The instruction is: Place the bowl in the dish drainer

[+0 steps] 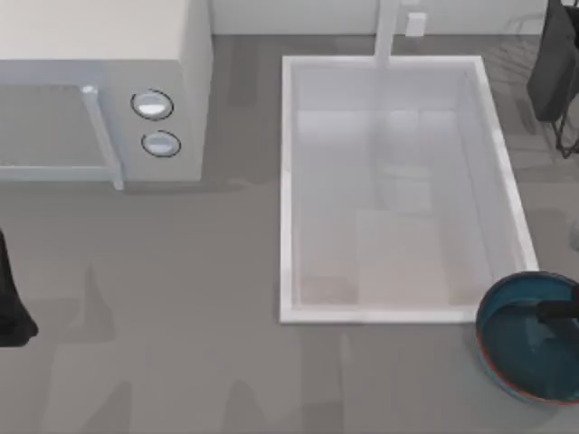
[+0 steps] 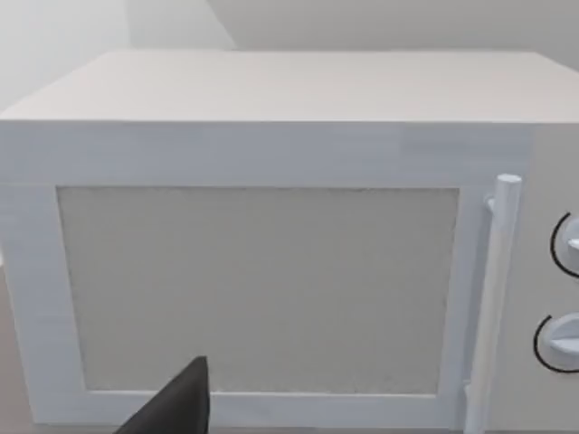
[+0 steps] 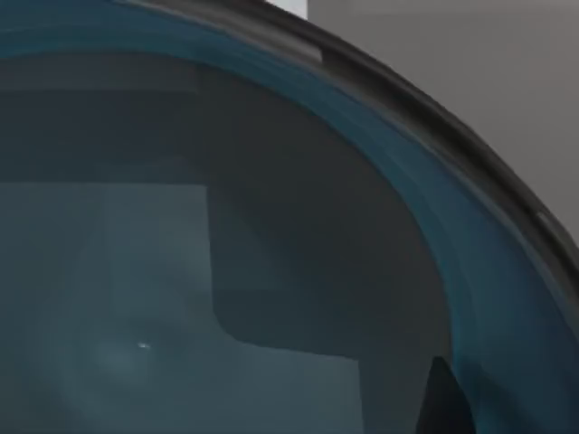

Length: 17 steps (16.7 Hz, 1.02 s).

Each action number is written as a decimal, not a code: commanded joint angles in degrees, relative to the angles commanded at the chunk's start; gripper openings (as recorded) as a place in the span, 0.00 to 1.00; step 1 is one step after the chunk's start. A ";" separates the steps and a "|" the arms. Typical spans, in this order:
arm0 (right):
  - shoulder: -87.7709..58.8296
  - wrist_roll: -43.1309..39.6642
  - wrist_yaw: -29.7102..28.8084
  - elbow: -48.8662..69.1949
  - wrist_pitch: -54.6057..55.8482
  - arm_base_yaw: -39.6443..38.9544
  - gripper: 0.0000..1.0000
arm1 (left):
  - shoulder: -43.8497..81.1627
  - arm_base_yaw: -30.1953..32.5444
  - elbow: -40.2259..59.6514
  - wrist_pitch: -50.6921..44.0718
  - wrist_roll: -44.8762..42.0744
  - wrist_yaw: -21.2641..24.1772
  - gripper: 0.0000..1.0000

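Note:
The glossy deep-blue bowl (image 1: 525, 348) with a reddish-brown rim is at the table's front right, its edge overlapping the front right corner of the sink. My right gripper (image 1: 554, 311) reaches in from the right edge and sits over the bowl's inside, low and close to it. The right wrist view looks into the bowl (image 3: 271, 226) from very near, with its blue wall curving past. Thin dark wires of the dish drainer (image 1: 568, 136) show at the far right, beyond the sink. My left gripper (image 1: 11, 312) is parked at the left edge.
A white sink basin (image 1: 288, 181) with a tap (image 1: 387, 32) fills the middle. A white microwave (image 1: 99, 90) stands at the back left, and the left wrist view faces its door (image 2: 262, 289). A dark bulky shape (image 1: 554, 63) hangs at the back right above the drainer wires.

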State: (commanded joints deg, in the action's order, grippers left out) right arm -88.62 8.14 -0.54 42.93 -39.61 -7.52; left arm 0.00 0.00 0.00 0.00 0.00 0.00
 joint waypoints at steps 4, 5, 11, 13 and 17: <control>0.12 0.11 0.07 0.03 -0.02 -0.06 0.00 | 0.00 0.00 0.00 0.00 0.00 0.00 1.00; 0.11 0.11 0.07 0.16 -0.15 -0.07 0.00 | 0.00 0.00 0.00 0.00 0.00 0.00 1.00; 0.86 0.07 0.17 12.75 -13.54 0.10 0.00 | 0.00 0.00 0.00 0.00 0.00 0.00 1.00; 1.61 -0.03 0.19 19.65 -22.28 0.20 0.00 | 0.00 0.00 0.00 0.00 0.00 0.00 1.00; 3.81 -0.35 0.17 32.85 -38.88 0.41 0.00 | 0.00 0.00 0.00 0.00 0.00 0.00 1.00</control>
State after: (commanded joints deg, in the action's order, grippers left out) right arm -84.81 7.79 -0.38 75.78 -78.48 -7.11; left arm 0.00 0.00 0.00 0.00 0.00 0.00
